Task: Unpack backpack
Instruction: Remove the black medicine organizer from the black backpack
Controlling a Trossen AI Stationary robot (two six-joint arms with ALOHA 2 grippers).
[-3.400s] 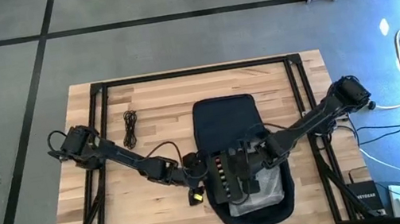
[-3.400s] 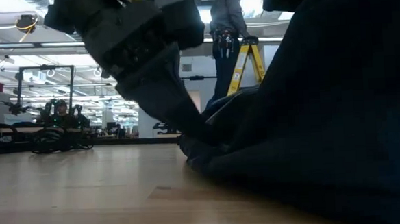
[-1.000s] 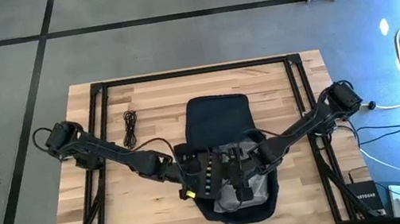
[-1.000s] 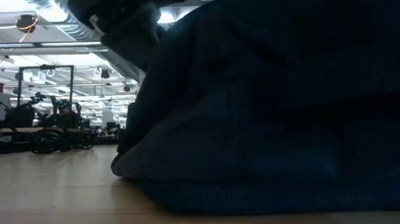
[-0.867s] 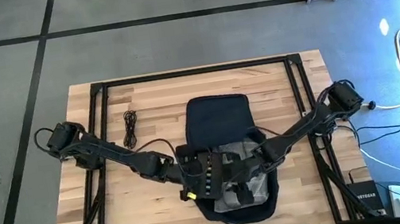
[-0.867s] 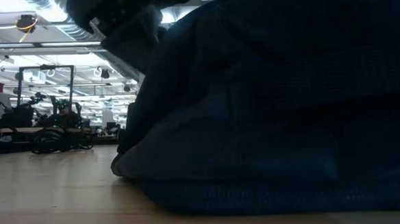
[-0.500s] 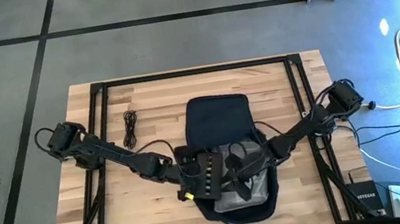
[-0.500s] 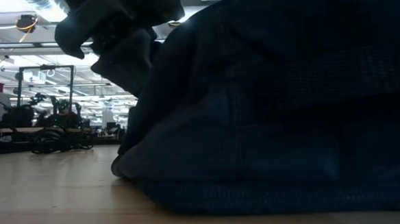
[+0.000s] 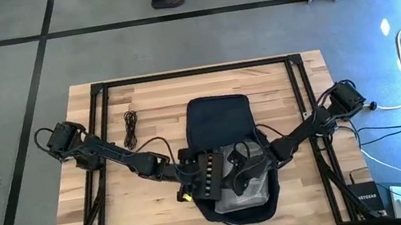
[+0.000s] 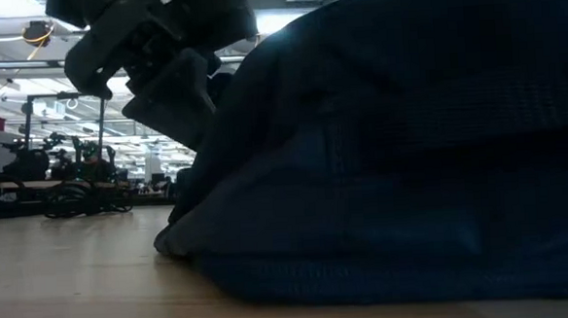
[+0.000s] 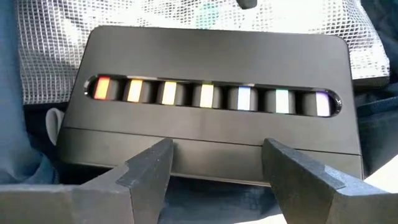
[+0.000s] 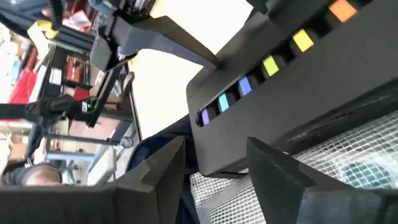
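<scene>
The dark backpack (image 9: 220, 121) lies open in the middle of the table, and in the low view its fabric (image 10: 410, 152) fills the right side. In its mouth a black box (image 9: 209, 177) with a row of coloured windows lies over a white mesh bag (image 9: 250, 181). My left gripper (image 11: 217, 149) comes from the left and is part open at the box. My right gripper (image 12: 216, 149) comes from the right over the mesh bag (image 12: 348, 168). Its fingers stand apart in front of one end of the box (image 12: 211, 137). My left gripper meets the box at its long side face (image 11: 217, 158), about the middle of its length. It slants down from the table's left. The box sits windows up over the mesh bag (image 11: 50, 56). My right gripper: I cannot tell whether it touches the mesh bag or the box.
A coiled black cable (image 9: 131, 128) lies on the wood at the far left. Dark frame rails (image 9: 102, 128) run along both sides of the table. Bare wood shows to the left of the backpack (image 10: 95, 276).
My left gripper has risen slightly beside the backpack's left edge and tipped a little further down, the box staying in front of it. My right gripper has rolled about its own axis and shifted slightly toward the near edge over the mesh bag.
</scene>
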